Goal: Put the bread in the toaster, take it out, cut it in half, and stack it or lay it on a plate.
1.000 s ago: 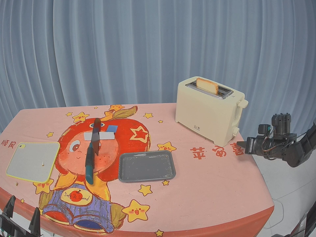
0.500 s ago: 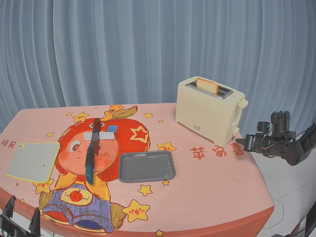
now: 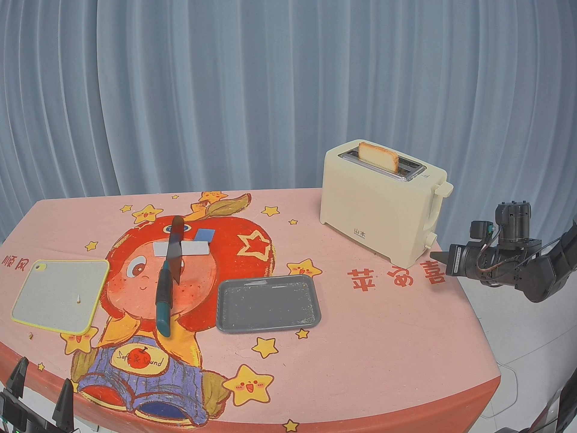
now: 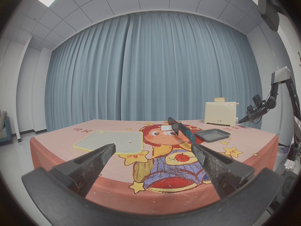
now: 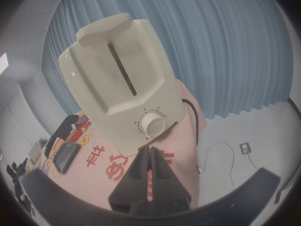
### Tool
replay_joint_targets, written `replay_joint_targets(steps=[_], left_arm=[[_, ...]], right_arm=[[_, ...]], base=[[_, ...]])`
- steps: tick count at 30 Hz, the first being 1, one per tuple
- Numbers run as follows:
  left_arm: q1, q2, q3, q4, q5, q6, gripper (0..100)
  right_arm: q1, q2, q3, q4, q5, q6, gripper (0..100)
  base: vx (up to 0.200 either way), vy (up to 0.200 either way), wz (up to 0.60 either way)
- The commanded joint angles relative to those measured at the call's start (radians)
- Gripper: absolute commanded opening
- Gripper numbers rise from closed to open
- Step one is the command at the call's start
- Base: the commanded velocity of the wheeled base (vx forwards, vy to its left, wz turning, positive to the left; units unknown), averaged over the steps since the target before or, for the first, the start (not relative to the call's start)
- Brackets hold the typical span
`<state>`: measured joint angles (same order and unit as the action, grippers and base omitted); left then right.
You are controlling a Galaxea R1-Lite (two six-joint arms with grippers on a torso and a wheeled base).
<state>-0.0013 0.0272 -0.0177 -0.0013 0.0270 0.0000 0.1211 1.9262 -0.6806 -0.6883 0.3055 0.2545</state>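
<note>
Your right arm held level off the tabletop's (image 3: 372, 344) right side, right gripper (image 3: 434, 254) pinched closed and empty, tip just beside the toaster's (image 3: 375, 211) end, bread (image 3: 378, 156) upright in the toaster slot, your left gripper (image 3: 41, 386) spread open at the near-left edge.

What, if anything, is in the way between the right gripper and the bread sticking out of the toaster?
Only the toaster itself. The right gripper sits low beside the toaster's end with the lever, while the bread stands in the top slot. Nothing visible blocks the space above the slot.
</note>
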Motion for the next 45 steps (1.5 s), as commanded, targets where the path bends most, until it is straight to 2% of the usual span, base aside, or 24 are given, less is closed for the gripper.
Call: replay_joint_targets(steps=[1, 4, 22, 27, 37, 45], left_arm=[[0.0, 0.0, 0.018, 0.0, 0.001, 0.0, 100], [0.0, 0.0, 0.018, 0.0, 0.001, 0.0, 100], [0.0, 0.0, 0.018, 0.0, 0.001, 0.0, 100], [0.0, 0.0, 0.018, 0.0, 0.001, 0.0, 100], [0.0, 0.0, 0.018, 0.0, 0.001, 0.0, 100], [0.0, 0.0, 0.018, 0.0, 0.001, 0.0, 100]], right_arm=[[0.0, 0.007, 0.004, 0.0, -0.009, 0.0, 0], [-0.003, 0.022, -0.005, -0.002, -0.023, -0.003, 0], [0.0, 0.039, -0.03, -0.027, -0.026, 0.003, 0], [0.008, 0.062, -0.023, -0.083, -0.062, 0.005, 0], [0.014, 0.056, -0.016, -0.086, -0.062, 0.005, 0], [0.063, -0.021, 0.029, -0.088, -0.062, 0.005, 0]], base=[[0.0, 0.0, 0.0], [0.0, 0.0, 0.0], [0.0, 0.0, 0.0], [0.0, 0.0, 0.0], [0.0, 0.0, 0.0], [0.0, 0.0, 0.0]])
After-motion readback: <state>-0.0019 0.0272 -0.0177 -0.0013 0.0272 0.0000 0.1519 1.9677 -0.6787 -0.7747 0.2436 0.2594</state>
